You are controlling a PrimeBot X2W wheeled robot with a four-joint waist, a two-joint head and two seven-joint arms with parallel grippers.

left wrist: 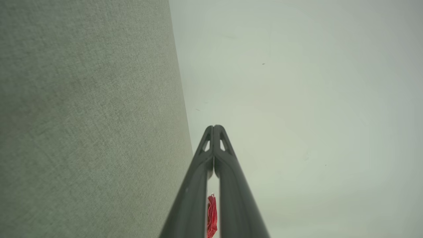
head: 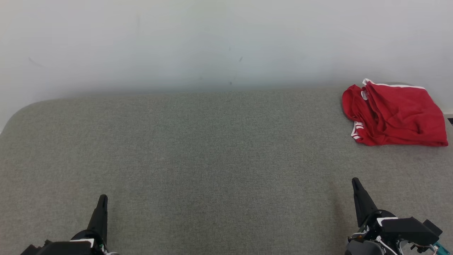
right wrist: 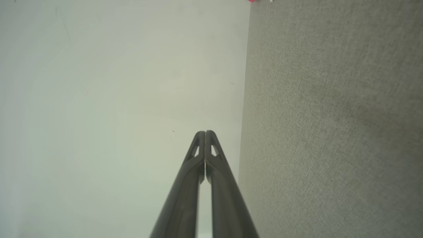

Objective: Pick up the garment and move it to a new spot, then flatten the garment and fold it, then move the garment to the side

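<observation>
A red garment [head: 394, 113] with white trim lies bunched at the far right of the grey fabric surface [head: 212, 159], close to the wall. My left gripper [head: 102, 199] rests shut at the lower left, far from the cloth. My right gripper [head: 355, 182] is shut at the lower right, a good way in front of the garment. In the left wrist view the shut left gripper [left wrist: 214, 127] points at the wall, and a sliver of the red garment [left wrist: 211, 216] shows between the finger bases. The right gripper [right wrist: 205, 133] shows shut in its wrist view, with nothing held.
A pale wall [head: 226, 42] runs along the back of the grey surface. The surface's far left corner is rounded [head: 21, 109]. A wide stretch of bare grey fabric lies between the two grippers and the wall.
</observation>
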